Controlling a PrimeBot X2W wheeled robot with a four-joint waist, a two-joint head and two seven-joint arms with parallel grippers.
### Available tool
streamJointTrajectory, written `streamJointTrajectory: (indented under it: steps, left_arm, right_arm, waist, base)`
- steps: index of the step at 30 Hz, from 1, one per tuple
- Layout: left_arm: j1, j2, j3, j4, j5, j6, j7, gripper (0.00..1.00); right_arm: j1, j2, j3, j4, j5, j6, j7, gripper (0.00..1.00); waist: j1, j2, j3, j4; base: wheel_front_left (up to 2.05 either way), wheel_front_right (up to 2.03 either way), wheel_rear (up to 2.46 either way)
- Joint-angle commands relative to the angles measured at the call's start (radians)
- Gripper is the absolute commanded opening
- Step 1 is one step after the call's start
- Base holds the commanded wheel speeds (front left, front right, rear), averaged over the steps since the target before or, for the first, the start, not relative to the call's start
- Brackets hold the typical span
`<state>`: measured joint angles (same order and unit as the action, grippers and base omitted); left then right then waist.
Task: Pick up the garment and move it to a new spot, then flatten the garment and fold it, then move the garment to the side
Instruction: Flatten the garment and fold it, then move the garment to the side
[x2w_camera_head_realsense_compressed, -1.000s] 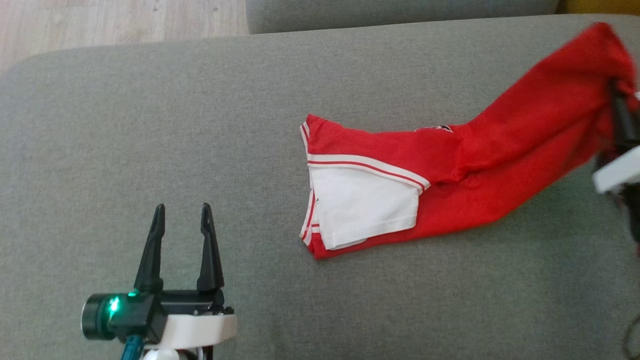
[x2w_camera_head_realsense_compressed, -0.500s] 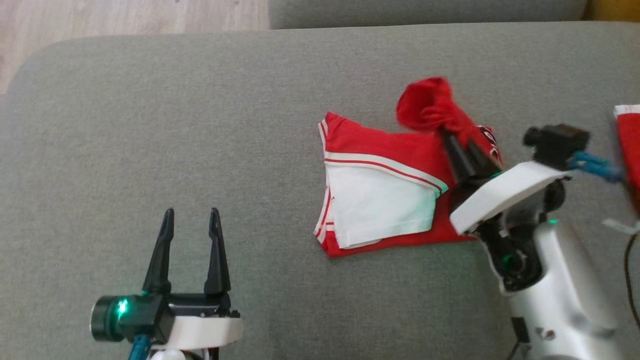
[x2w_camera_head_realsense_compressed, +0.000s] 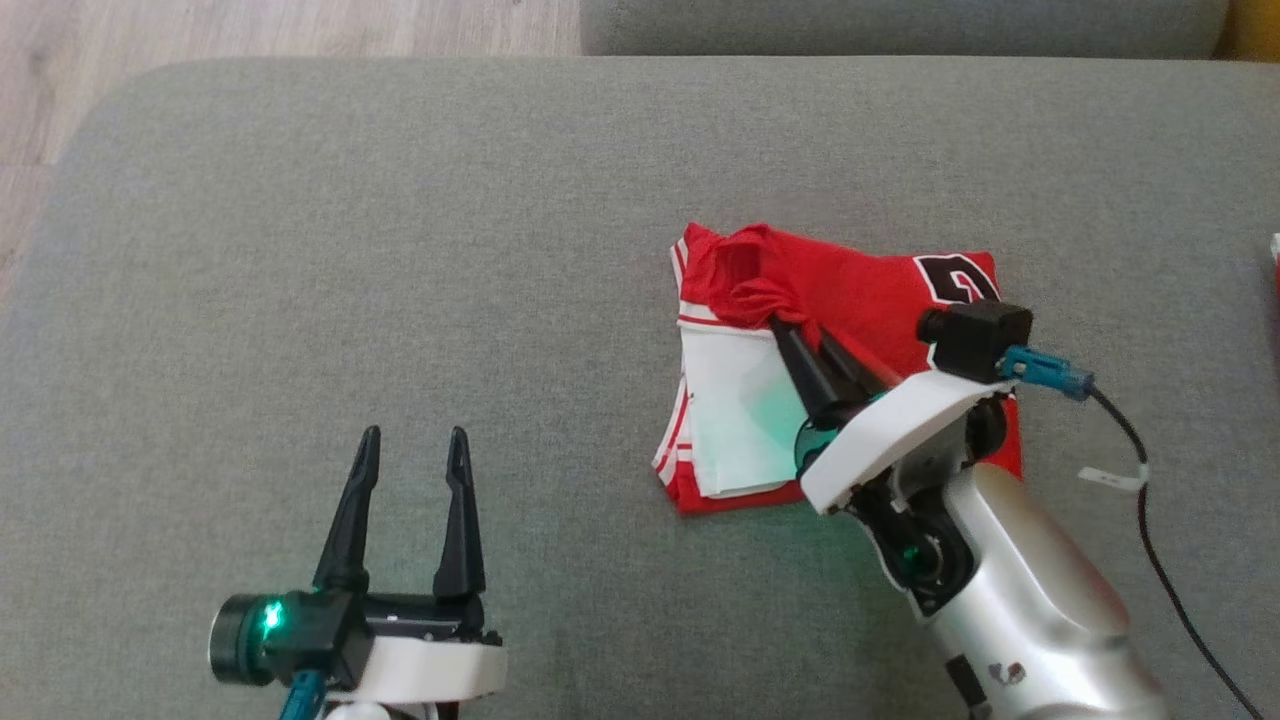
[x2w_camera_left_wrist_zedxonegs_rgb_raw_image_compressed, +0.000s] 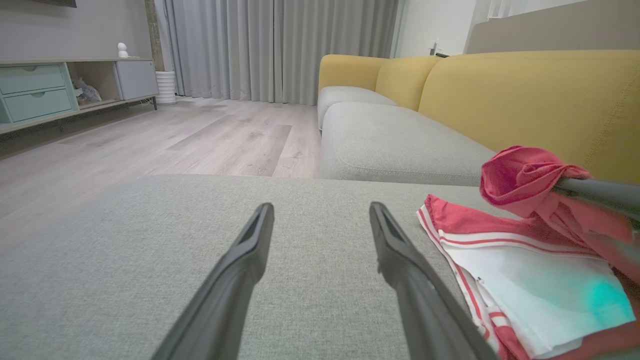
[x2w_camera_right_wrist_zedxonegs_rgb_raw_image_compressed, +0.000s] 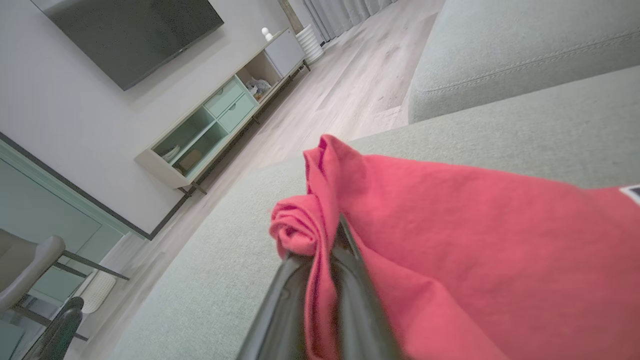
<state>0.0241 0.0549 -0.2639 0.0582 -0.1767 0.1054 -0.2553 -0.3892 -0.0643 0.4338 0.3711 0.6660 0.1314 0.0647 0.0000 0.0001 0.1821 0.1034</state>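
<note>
Two grippers are in view over the grey upholstered cushion (x2w_camera_head_realsense_compressed: 400, 250). The right gripper (x2w_camera_head_realsense_compressed: 795, 328) has its jaws closed on a bunched fold of the red jersey (x2w_camera_head_realsense_compressed: 860, 290), with the cloth pinched between the two dark fingers, as the right wrist view confirms (x2w_camera_right_wrist_zedxonegs_rgb_raw_image_compressed: 330, 240). The jersey lies right of centre on the cushion and is folded over itself. Its red upper layer, which bears a black numeral near the far right corner, partly covers a white panel edged with red-and-white stripes. In the left wrist view, the pinched bunch sits raised above that lower layer (x2w_camera_left_wrist_zedxonegs_rgb_raw_image_compressed: 525, 280). The left gripper (x2w_camera_head_realsense_compressed: 413, 432) is at the lower left with its jaws spread wide and holding nothing, well apart from the jersey.
</note>
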Motion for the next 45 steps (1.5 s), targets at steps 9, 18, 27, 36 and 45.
streamJointTrajectory:
  steps: [9,18,27,36,45]
  left_arm:
    - [-0.028,-0.005,0.03,-0.028,-0.004,0.003,-0.006,1.0]
    - [-0.003,-0.005,0.065,-0.032,0.007,-0.001,-0.006,1.0]
    - [0.048,-0.005,0.087,-0.034,-0.004,0.012,-0.006,1.0]
    - [0.112,-0.005,0.107,-0.014,0.02,0.003,-0.006,1.0]
    - [0.151,-0.005,0.126,-0.002,0.039,-0.004,-0.006,1.0]
  right_arm:
    - [-0.064,0.014,0.112,0.014,0.13,-0.001,-0.086,1.0]
    - [-0.065,0.014,-0.015,-0.005,0.065,-0.001,-0.213,1.0]
    - [0.13,-0.105,-0.142,-0.069,-0.089,-0.001,-0.321,1.0]
    - [0.331,-0.133,-0.22,-0.106,-0.388,-0.001,-0.326,1.0]
    - [0.433,-0.044,-0.297,-0.17,-0.597,-0.001,-0.326,1.0]
  waist:
    - [0.0,-0.0001,-0.015,-0.008]
    - [0.0,-0.0001,-0.068,-0.054]
    - [0.0,-0.0001,-0.146,-0.082]
    - [0.0,-0.0001,-0.202,-0.103]
    - [0.0,-0.0001,-0.235,-0.099]
  base:
    - [0.0,0.0,0.0]
    - [0.0,0.0,0.0]
    - [0.0,0.0,0.0]
    - [0.0,0.0,0.0]
    - [0.0,0.0,0.0]
